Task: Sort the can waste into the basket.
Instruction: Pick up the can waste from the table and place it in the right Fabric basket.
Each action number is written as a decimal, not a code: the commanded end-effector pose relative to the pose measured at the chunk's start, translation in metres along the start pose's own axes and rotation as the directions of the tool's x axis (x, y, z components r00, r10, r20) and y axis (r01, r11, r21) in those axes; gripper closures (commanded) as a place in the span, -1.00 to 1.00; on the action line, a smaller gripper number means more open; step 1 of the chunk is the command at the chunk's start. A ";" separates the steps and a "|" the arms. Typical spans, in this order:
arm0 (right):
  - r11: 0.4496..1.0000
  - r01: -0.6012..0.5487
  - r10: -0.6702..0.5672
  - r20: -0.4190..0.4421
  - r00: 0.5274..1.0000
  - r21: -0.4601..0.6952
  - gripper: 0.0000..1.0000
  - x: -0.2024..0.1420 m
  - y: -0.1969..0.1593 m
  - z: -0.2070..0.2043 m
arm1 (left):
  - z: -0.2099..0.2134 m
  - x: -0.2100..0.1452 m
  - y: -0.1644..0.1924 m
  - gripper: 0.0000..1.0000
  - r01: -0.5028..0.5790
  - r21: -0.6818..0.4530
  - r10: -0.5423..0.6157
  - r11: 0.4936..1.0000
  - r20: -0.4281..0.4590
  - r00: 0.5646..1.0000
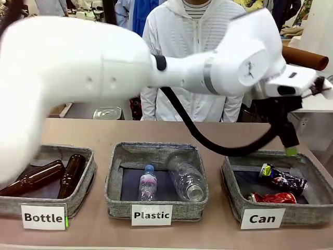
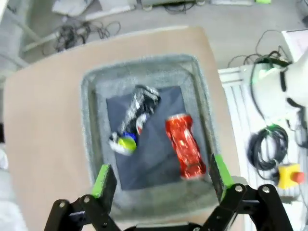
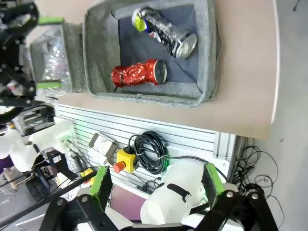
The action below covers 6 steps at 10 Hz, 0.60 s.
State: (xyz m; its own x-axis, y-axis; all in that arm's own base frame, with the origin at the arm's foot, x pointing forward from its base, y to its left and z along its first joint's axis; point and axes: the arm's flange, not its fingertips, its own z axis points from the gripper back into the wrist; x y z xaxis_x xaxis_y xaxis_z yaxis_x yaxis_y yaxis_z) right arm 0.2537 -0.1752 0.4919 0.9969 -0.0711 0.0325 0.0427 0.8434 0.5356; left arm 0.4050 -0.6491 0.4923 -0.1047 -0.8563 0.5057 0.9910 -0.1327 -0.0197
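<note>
The grey basket point(image 1: 318, 179) labelled "Can" stands at the table's right end. In it lie two dented cans, apart from each other: a silver one with dark print point(image 1: 283, 179) and a red one point(image 1: 273, 198). My left arm reaches across from the left, and its gripper point(image 1: 290, 150) hangs open and empty just above the basket's far rim. The left wrist view looks straight down between the open left gripper point(image 2: 162, 175) at the basket point(image 2: 91, 120), the silver can point(image 2: 137, 113) and the red can point(image 2: 185, 149). The right gripper point(image 3: 156, 183) stands open and empty off the table's side, with the basket point(image 3: 204, 57) and both cans farther off.
A "Plastic" basket point(image 1: 115, 179) with two clear bottles sits mid-table, and a "Bottle" basket point(image 1: 86, 179) with two brown bottles at the left. A person in white point(image 1: 195, 31) stands at the far edge. A yellow stop button box point(image 3: 125, 161) and cables hang below the table side.
</note>
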 end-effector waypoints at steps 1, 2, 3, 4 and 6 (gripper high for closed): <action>0.997 -0.073 0.073 0.023 0.997 -0.022 -1.00 0.040 0.034 -0.010 | 0.069 -0.060 -0.025 -1.00 -0.118 -0.067 0.113 0.991 -0.074 0.991; 0.986 -0.165 0.165 -0.009 0.986 0.004 -1.00 0.064 0.055 -0.021 | 0.108 -0.092 -0.026 -1.00 -0.179 -0.087 0.171 0.980 -0.087 0.981; 0.971 -0.236 0.237 -0.034 0.971 0.021 -1.00 0.088 0.081 -0.038 | 0.154 -0.131 -0.029 -1.00 -0.240 -0.153 0.236 0.959 -0.049 0.971; 0.952 -0.292 0.296 -0.036 0.955 0.088 -1.00 0.106 0.107 -0.056 | 0.190 -0.166 -0.030 -1.00 -0.391 -0.182 0.398 0.902 0.002 0.917; 0.924 -0.246 0.264 -0.025 0.964 0.293 -1.00 0.143 0.155 -0.103 | 0.244 -0.251 -0.027 -1.00 -0.621 -0.341 0.690 0.706 0.131 0.712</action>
State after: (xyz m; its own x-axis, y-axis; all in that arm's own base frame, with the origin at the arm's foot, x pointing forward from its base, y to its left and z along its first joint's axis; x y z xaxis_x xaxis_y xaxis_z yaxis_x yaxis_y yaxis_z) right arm 0.3867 -0.0030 0.4980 0.9723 0.1812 0.1478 -0.2335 0.7156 0.6584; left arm 0.4424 -0.3596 0.5961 0.4769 -0.7595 0.4424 0.8281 0.2194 -0.5159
